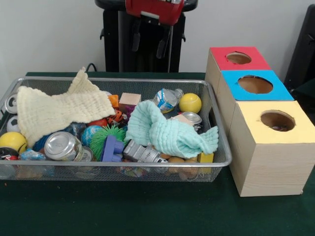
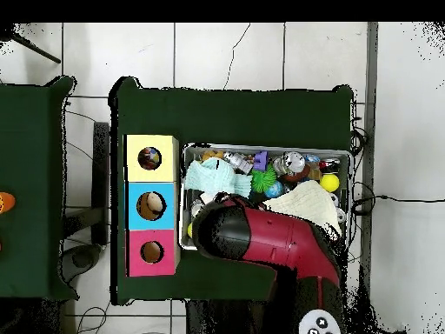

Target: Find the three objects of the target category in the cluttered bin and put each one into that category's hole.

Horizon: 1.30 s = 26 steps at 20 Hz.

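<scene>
Two cloths, one cream [image 1: 61,110] and one mint [image 1: 170,130], are hiding much of the wire bin [image 1: 147,172] on the green surface [image 1: 147,211]; three holed boxes [image 1: 269,147] are standing beside it. The end effector [image 1: 147,46] is open; no labels are readable.

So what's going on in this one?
A red arm hangs over the wire bin of mixed clutter: balls, cans, toys and two cloths. It holds nothing that shows, and its gripper is up above the bin's far side. Beside the bin stand three boxes with holes: red, blue and yellow. Something already lies in the yellow box's hole.
</scene>
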Tool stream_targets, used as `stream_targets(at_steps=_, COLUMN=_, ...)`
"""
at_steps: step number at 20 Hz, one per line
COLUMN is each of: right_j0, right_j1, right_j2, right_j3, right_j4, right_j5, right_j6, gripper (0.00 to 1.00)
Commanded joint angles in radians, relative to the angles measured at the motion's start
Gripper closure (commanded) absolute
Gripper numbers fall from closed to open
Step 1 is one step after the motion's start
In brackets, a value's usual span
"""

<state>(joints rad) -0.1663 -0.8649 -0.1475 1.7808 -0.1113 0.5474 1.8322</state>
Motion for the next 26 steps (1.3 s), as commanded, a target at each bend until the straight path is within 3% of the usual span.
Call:
stream_targets(at_steps=1, right_j0=-0.04, right_j1=0.044, right_j2=0.131, right_j3=0.081, right_j4=-0.068, right_j5=-0.055, right_j6=-0.06, gripper=0.0)
stream_targets(at_steps=12, right_j0=-0.057, right_j1=0.057, right_j2=0.167, right_j3=0.061, right_j4=-0.092, right_j5=-0.044, right_j6=-0.027, gripper=0.0)
stream_targets(at_steps=18, right_j0=-0.047, right_j1=0.02, right_j2=0.172, right_j3=-0.043, right_j4=-0.094, right_j5=0.133, right_j6=-0.074, gripper=0.0)
stream_targets(at_steps=26, right_j0=-0.075, right_j1=0.114, right_j2=0.206, right_j3=-0.226, right_j4=-0.109, right_j5=0.187, right_j6=-0.108, gripper=0.0)
